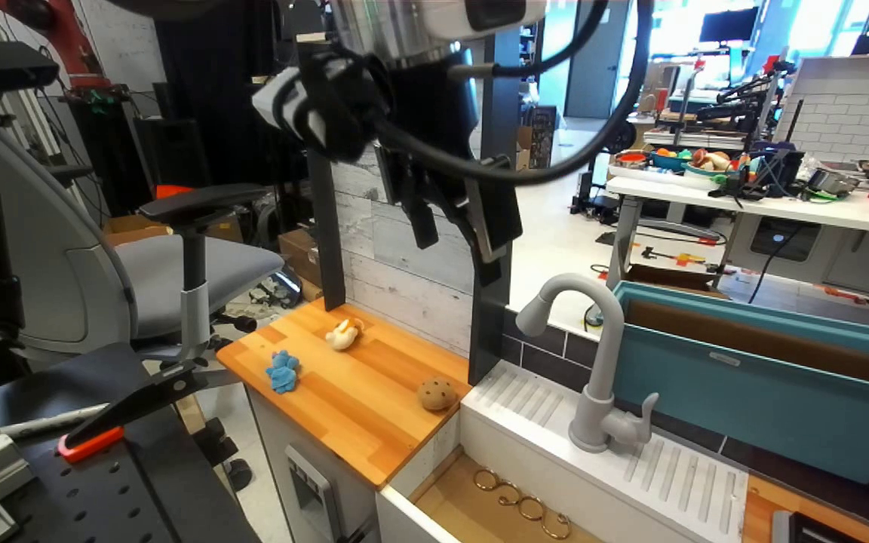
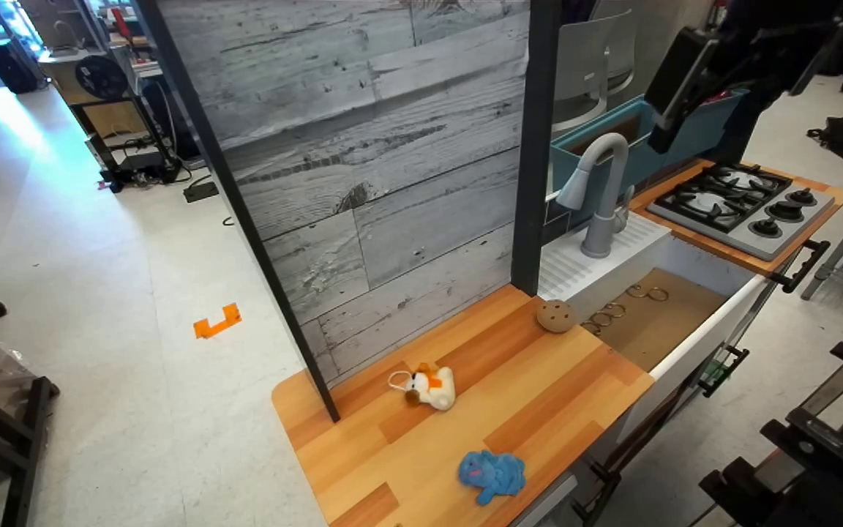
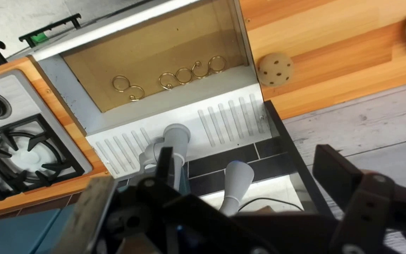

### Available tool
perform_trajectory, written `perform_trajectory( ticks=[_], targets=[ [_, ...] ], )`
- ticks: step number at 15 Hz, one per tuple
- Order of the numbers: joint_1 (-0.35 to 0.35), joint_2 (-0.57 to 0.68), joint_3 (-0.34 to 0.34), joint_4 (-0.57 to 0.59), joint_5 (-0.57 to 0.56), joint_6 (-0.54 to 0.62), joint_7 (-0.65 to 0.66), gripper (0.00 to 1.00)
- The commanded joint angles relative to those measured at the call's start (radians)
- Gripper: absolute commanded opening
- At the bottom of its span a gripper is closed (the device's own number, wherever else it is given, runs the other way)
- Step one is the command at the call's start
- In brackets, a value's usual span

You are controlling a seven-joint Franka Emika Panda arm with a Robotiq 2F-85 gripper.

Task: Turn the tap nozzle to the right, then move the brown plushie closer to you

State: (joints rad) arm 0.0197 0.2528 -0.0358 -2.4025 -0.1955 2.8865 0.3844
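Note:
The tap nozzle [image 1: 613, 324] is a light grey gooseneck on an upright body behind the sink. It also shows in an exterior view [image 2: 617, 172] and in the wrist view [image 3: 238, 180]. Its outlet end points toward the wood panel side, not over the basin. The brown plushie [image 1: 436, 394], round with dark spots, sits on the wooden counter's corner beside the sink; it also shows in an exterior view [image 2: 556, 315] and the wrist view [image 3: 277, 69]. My gripper [image 1: 457, 245] is open and empty, above and apart from the tap. In the wrist view the nozzle end appears between the fingers [image 3: 248, 158].
A grey wood panel [image 2: 392, 161] with dark posts [image 2: 535, 146] stands behind the counter. A blue toy [image 2: 493, 474] and a pale toy [image 2: 442, 389] lie on the counter. A teal planter [image 1: 751, 377] is behind the tap. A stove [image 2: 743, 208] is beyond the sink.

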Motion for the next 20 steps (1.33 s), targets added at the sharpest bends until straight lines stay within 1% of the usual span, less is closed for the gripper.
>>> perform_trajectory(
  ticks=[1, 5, 8, 10, 13, 16, 20],
  targets=[
    [0.090, 0.126, -0.117, 0.076, -0.009, 0.159, 0.070, 1.00],
    [0.225, 0.267, -0.257, 0.161, 0.062, 0.251, 0.076, 1.00],
    [0.314, 0.375, -0.325, 0.226, 0.150, 0.294, 0.072, 1.00],
    [0.358, 0.429, -0.342, 0.253, 0.219, 0.332, 0.069, 1.00],
    [0.393, 0.503, -0.339, 0.292, 0.333, 0.409, 0.054, 1.00],
    [0.406, 0.558, -0.326, 0.329, 0.439, 0.462, 0.039, 1.00],
    [0.410, 0.600, -0.327, 0.357, 0.542, 0.500, 0.019, 1.00]
  ],
)
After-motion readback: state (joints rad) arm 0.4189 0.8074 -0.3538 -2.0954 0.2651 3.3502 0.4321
